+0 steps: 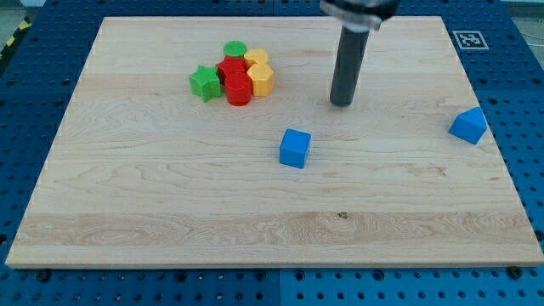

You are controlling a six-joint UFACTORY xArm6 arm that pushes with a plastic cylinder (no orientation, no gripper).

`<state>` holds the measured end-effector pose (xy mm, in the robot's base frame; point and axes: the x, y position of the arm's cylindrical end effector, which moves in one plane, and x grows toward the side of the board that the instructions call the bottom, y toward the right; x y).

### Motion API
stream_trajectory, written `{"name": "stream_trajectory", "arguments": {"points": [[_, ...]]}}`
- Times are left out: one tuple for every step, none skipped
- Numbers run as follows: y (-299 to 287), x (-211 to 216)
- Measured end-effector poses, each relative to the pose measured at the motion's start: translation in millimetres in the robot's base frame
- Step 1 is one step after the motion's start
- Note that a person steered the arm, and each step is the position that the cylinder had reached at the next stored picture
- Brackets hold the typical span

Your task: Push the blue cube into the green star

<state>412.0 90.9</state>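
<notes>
A blue cube [295, 148] sits near the middle of the wooden board [170, 204]. A green star [204, 82] lies at the upper left, at the left edge of a tight cluster of blocks. My tip [342, 104] rests on the board above and to the right of the blue cube, apart from it. The star is well to the left of the tip.
The cluster beside the star holds a green cylinder [235, 49], a red block [229, 68], a red cylinder [239, 89] and two yellow blocks [260, 78]. Another blue block [468, 125] sits near the board's right edge. A fiducial marker [467, 38] is at the top right corner.
</notes>
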Motion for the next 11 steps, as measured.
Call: {"name": "stream_trajectory", "arguments": {"points": [[-2,43],[-15,66],[-34,75],[-67,74],[-100,73],[-128,74],[-141,82],[-156,83],[-174,71],[-197,60],[-222,68]]}}
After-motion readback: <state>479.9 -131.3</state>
